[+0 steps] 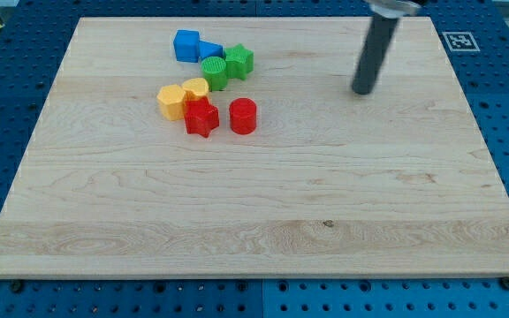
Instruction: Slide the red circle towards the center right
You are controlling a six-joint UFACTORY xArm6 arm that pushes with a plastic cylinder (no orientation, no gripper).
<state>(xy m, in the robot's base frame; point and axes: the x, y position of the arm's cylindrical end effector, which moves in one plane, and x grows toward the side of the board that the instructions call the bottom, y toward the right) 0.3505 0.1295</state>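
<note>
The red circle [243,116] is a short red cylinder standing on the wooden board [254,203], left of centre in the upper half. A red star [201,117] lies just to its left, apart from it by a small gap. My tip [362,90] is at the end of the dark rod, in the upper right part of the board. It is well to the right of the red circle and slightly higher in the view, touching no block.
A cluster sits up and left of the red circle: two yellow blocks [173,101] [195,88], a green circle [214,71], a green star [239,60], and two blue blocks [186,45] [209,50]. A marker tag [459,41] lies off the board's top right corner.
</note>
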